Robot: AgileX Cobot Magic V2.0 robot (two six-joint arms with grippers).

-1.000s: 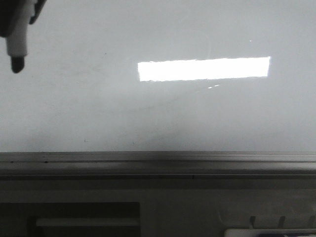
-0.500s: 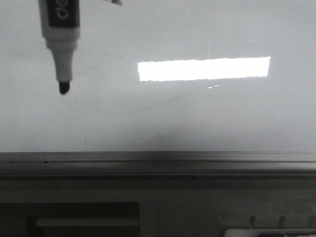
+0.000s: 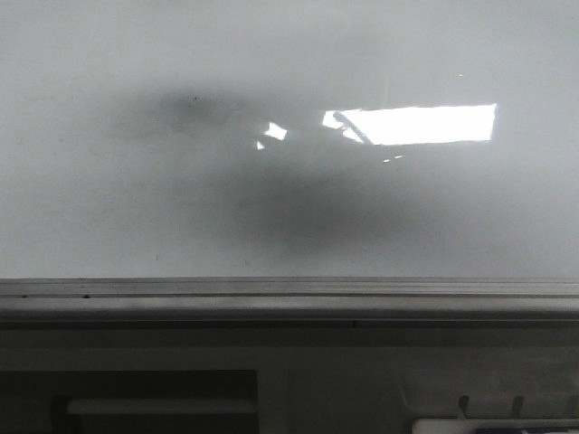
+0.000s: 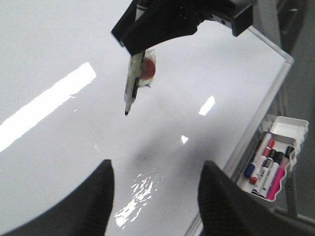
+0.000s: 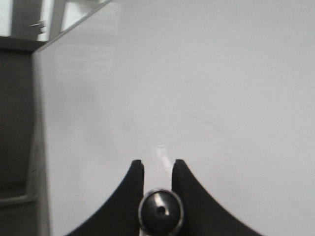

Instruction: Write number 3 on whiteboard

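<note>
No stroke of the 3 shows yet, so we judge all the writing is left. Our right tool [image 5: 158,169] is closed on the marker [image 4: 131,83], tip well clear of the whiteboard [image 4: 59,44]. Our left tool [image 4: 156,182] gapes empty.

Front cam close, facing whiteboard [image 3: 289,217] w/ wrists.
</note>
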